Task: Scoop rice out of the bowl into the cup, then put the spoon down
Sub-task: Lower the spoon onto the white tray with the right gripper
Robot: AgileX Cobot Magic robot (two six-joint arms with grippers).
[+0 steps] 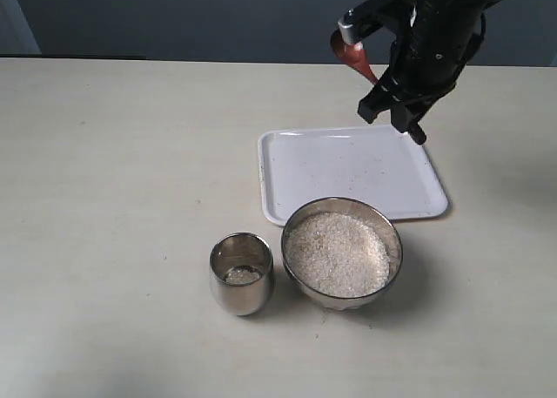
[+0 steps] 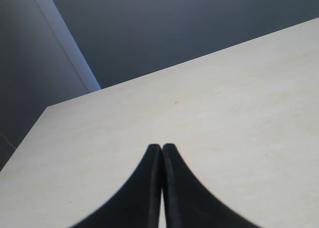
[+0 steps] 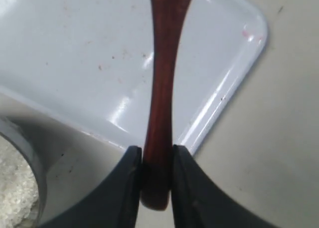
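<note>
Right pincer (image 1: 393, 119) (image 3: 157, 153): two black, smooth, tapering fingers clenched on the slim handle of the spoon (image 1: 348, 54) (image 3: 164, 63), gripping close to the handle's blunt end. The spoon is one piece of dark reddish-brown polished wood, held in the air above the far edge of the tray (image 1: 348, 167) (image 3: 75, 48). Its round scooping end is partly covered by the arm's hardware in the exterior view and cut off by the frame in the right wrist view, so its contents cannot be made out.

Left pincer (image 2: 161, 148): two black fingers pressed together, grasping nothing, over bare worktop (image 1: 113, 172) (image 2: 224, 113).

Tray: one, white, glossy, rectangular with rounded corners and a raised rim, flecked with small specks.

Bowl (image 1: 344, 302) (image 3: 35, 163): one, round, shiny steel, wide-mouthed, overlapping the tray's near edge in the exterior view; only an arc of its rim enters the right wrist view. It is filled nearly to the rim with rice (image 1: 338, 254) (image 3: 12, 193), a granular mass of small white grains.

Cup (image 1: 239, 300): one, small, shiny steel, round-bellied, handleless, standing upright just beside the bowl on its left, with a thin layer of rice at the bottom.

Worktop: pale cream, matt, flat.
</note>
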